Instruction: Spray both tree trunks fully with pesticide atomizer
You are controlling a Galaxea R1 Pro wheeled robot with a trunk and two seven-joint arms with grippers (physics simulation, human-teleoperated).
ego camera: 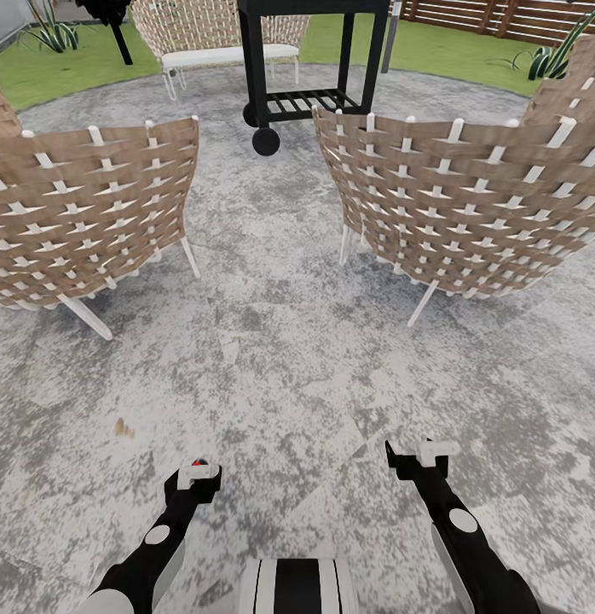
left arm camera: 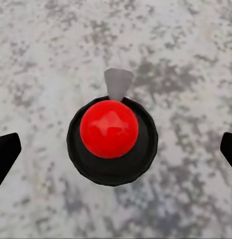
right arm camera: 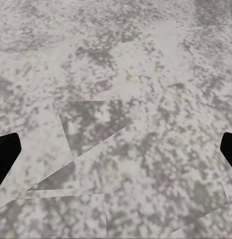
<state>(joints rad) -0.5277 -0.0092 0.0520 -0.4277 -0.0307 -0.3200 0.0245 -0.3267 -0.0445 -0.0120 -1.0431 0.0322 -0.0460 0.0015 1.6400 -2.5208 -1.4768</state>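
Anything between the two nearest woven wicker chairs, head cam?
Bare mottled grey stone paving between the left woven wicker chair and the right one; a black wheeled cart stands beyond the gap, head view.

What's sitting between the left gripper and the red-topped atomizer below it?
Nothing visible. The atomizer sits centred between the left gripper's open fingers, with grey paving showing around it.

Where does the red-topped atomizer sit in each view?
Head view: atomizer is a red speck at the left pincer, bottom left.
Left wrist view: centre, red ball on a black body, grey spout.
Right wrist view: mottled grey paving between open fingertips.
Shared landmark: that grey paving.
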